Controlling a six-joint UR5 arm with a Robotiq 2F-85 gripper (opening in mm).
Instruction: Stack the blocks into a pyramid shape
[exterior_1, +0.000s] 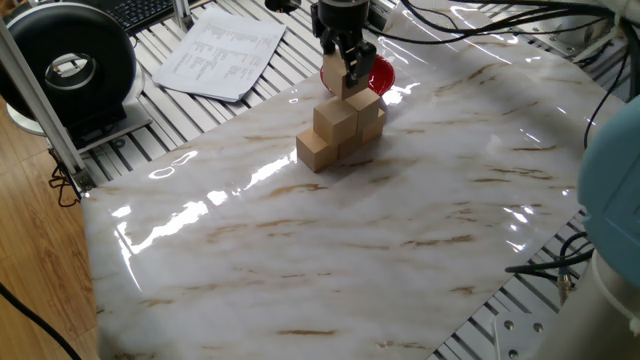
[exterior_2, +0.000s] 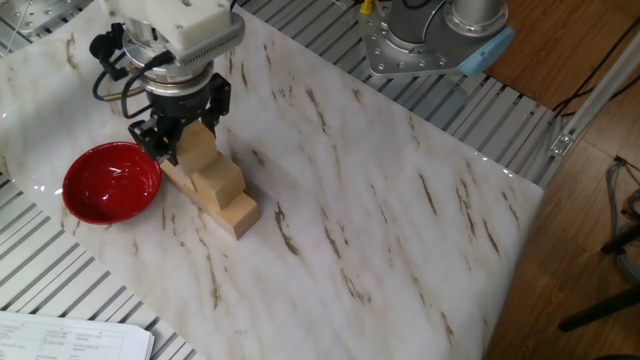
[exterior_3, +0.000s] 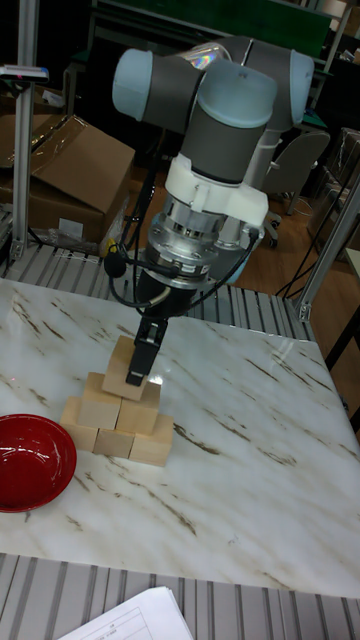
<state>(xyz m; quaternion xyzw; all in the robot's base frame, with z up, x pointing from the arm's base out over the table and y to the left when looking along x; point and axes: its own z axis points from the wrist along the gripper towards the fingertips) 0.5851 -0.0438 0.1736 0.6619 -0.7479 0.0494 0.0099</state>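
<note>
A red bowl (exterior_2: 110, 181) sits on the marble table (exterior_2: 400, 230), printed papers (exterior_1: 225, 52) lying just beyond.

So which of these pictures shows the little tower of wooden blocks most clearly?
The tall fixed view: the blocks face the camera, showing three rows with the end effector at the top one. One fixed view sees them small and at an angle; the other fixed view looks along the row, so the blocks overlap.
</note>
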